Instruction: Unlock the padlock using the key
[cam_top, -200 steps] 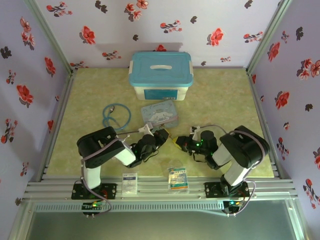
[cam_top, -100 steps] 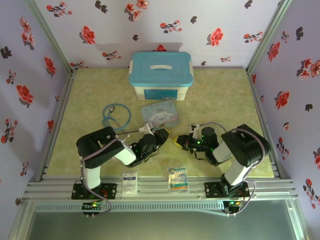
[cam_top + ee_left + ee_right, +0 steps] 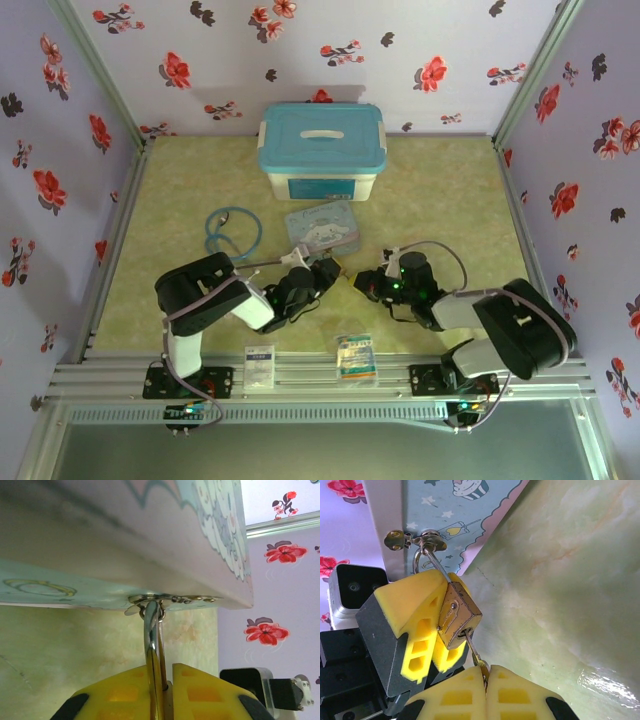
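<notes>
Clamping fully shut on the key (image 3: 473, 652), the right gripper (image 3: 486, 675) is holding its tip in the keyhole at the bottom of the padlock (image 3: 459, 614). The left gripper (image 3: 162, 674) is squeezing the padlock's body between nearly closed pads. The padlock is hanging by its shackle (image 3: 151, 640) from the latch (image 3: 427, 540) on the cartoon tin (image 3: 470, 515), at the tin's edge nearest the arms. To turn well, the right wrist should be rotating about the key's own axis, key fully seated, while the left grip is resisting the twist, so the thin key is neither bending nor slipping out.
</notes>
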